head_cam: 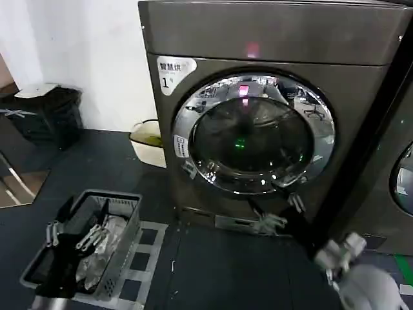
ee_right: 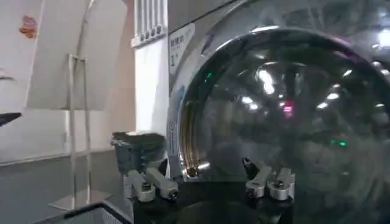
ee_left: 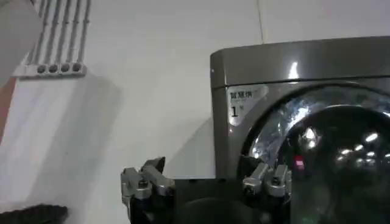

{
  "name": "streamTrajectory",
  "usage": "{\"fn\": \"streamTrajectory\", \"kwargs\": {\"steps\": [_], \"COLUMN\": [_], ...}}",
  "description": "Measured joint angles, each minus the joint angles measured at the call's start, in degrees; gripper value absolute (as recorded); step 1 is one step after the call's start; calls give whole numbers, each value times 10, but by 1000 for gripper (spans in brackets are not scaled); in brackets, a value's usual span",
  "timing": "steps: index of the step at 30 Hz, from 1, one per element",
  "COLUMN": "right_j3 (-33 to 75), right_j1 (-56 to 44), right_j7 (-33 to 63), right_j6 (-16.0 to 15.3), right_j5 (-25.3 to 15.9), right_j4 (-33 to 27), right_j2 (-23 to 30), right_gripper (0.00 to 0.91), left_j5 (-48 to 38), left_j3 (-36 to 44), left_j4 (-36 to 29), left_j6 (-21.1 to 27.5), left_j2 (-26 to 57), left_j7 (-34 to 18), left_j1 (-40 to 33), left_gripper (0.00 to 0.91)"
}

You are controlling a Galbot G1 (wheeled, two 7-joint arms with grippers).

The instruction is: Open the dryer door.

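The dryer door [head_cam: 253, 134] sits shut on the dryer [head_cam: 271, 39]; right gripper [head_cam: 279, 213] spread wide below it, left gripper [ee_left: 206, 182] also spread.

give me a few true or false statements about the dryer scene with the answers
1. The dryer door is shut against the dryer. True.
2. The white label on the dryer reads "3". False: it reads "1".
3. The right gripper is open, close before the door's glass. True.
4. The left gripper is shut on the door's rim. False: it is open and holds nothing.
5. A grey basket stands on the floor at the robot's left. True.
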Motion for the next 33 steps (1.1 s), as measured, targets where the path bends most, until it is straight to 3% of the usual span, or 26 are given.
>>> {"fn": "streamTrajectory", "kwargs": {"steps": [13, 20, 33], "right_j3": [-165, -226, -289], "right_j1": [199, 259, 346], "right_j7": [-16, -26, -32], "right_j6": [-4, -11, -3], "right_j5": [-21, -42, -42], "right_j4": [-146, -200, -305], "right_j2": [50, 90, 155], "right_gripper": [907, 907, 907], "left_j5": [2, 0, 0], "left_j3": [-4, -4, -8], "left_j4": [6, 4, -3], "left_j6": [7, 9, 25], "left_j2": [11, 8, 5], "left_j7": [-2, 1, 23], "left_j1": [-3, 0, 8], "left_gripper": [907, 907, 907]}}
